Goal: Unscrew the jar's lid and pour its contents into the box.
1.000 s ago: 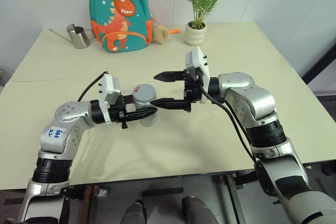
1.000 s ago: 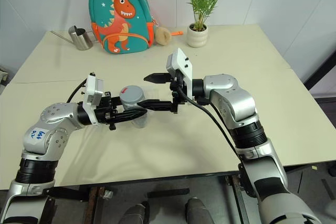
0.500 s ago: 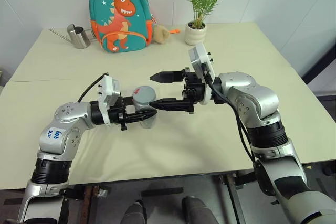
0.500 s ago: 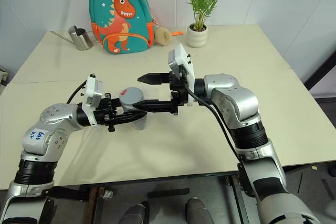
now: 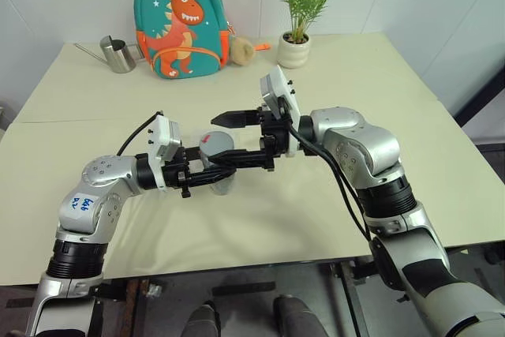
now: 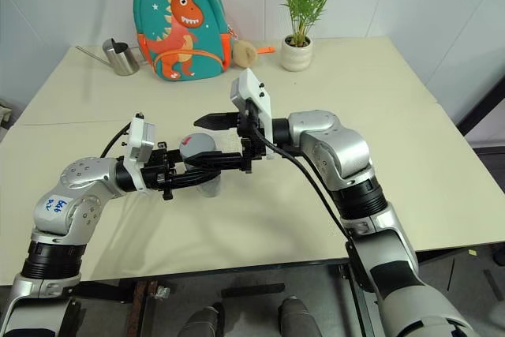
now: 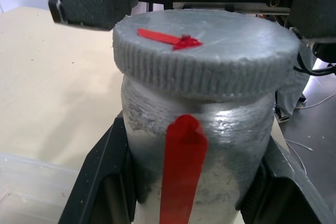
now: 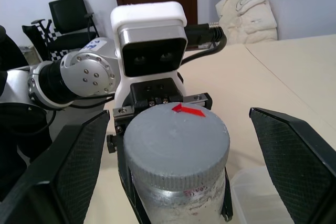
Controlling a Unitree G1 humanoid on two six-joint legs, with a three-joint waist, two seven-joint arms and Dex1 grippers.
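Right wrist view: the right claw [image 8: 176, 174] is standing wide, its two fingers [image 8: 68, 161] flanking the lid [image 8: 177, 137] without touching it. The left claw [image 7: 197, 182] is clamping the jar [image 7: 199, 174] by its body, holding it above the table [image 5: 339, 76] near frame centre; lid still screwed on, red mark up. A corner of the box [image 8: 257, 195] is showing at lower right, below the jar.

Risks, as judgement: the right claw closing off-centre is likely to push the jar askew in the left grip. If the left clamp is slipping, the jar will be turning with the lid. Contents spilling past the box is possible later.
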